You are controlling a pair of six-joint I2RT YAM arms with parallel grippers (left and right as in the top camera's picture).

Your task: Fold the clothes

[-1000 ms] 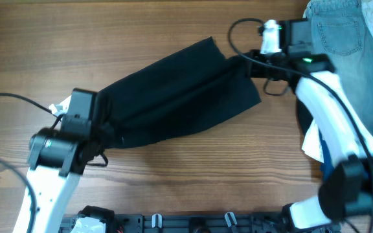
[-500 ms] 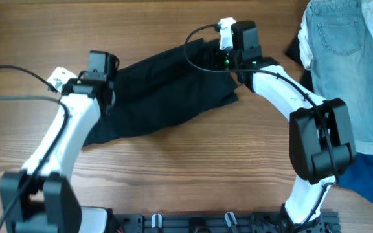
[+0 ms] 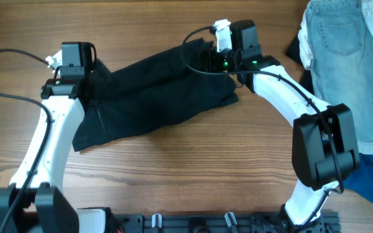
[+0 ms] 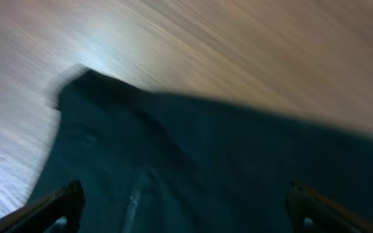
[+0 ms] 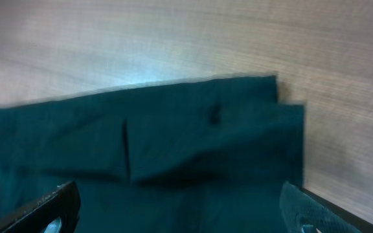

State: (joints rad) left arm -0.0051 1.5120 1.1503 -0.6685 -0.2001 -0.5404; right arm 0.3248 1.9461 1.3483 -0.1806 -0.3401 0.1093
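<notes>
As the black garment (image 3: pixel 154 97) lies slantwise on the surface (image 3: pixel 173 168), lower-left to upper-right, the left tool (image 4: pixel 185 208) hangs above its left end | right tool (image 5: pixel 180 207) above its right end | both tools spread wide, gripping nothing.

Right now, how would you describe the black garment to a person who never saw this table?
Start at the wooden table. Across its middle lies the black garment, a long shape slanting from lower left to upper right. Unlike the pale blue jeans at the right edge, it is plain black.
</notes>
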